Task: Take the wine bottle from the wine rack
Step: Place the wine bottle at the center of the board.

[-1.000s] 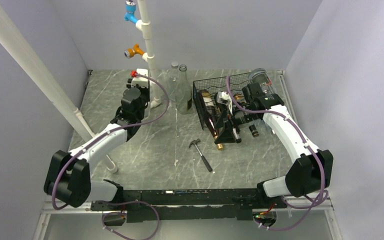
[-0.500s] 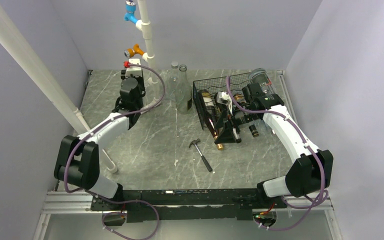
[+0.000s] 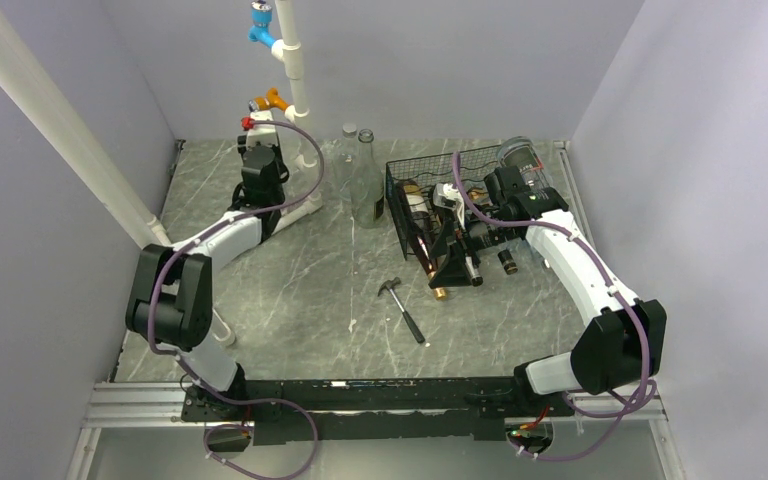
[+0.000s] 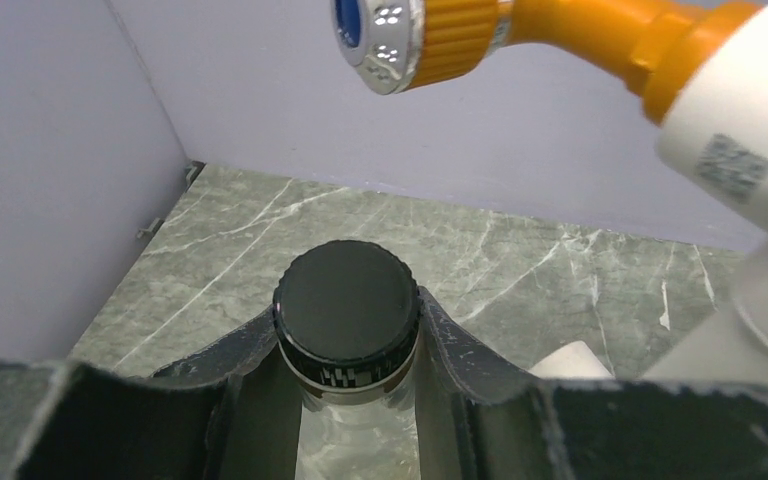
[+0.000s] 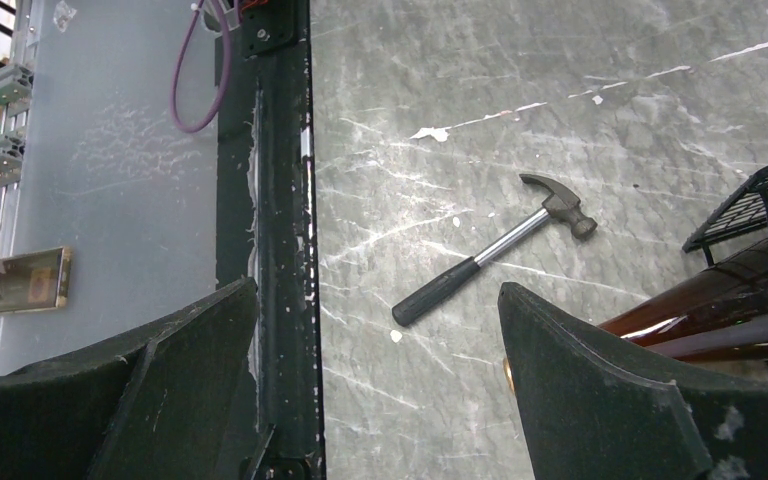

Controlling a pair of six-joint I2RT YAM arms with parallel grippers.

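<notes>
The black wire wine rack point(image 3: 430, 165) stands at the back right and holds several dark bottles point(image 3: 422, 225) with their necks pointing to the front. Its corner shows in the right wrist view point(image 5: 760, 195), above a brown bottle point(image 5: 720, 300). My right gripper point(image 3: 452, 262) hangs open and empty over the protruding necks, and its jaws stand wide apart point(image 5: 375, 290). My left gripper point(image 3: 260, 165) is at the back left beside the white pipe. It is shut point(image 4: 348, 305) on the neck of a clear bottle with a black screw cap point(image 4: 348, 285).
Two clear bottles point(image 3: 365, 180) stand left of the rack. A hammer point(image 3: 402, 308) lies on the marble table in front and also shows in the right wrist view point(image 5: 495, 262). A white pipe point(image 3: 295, 90) with an orange nozzle point(image 4: 430, 40) and a blue one rises at the back.
My left arm has stretched farther back and left, bringing its gripper close under the orange nozzle. The right arm and the rack have not moved.
</notes>
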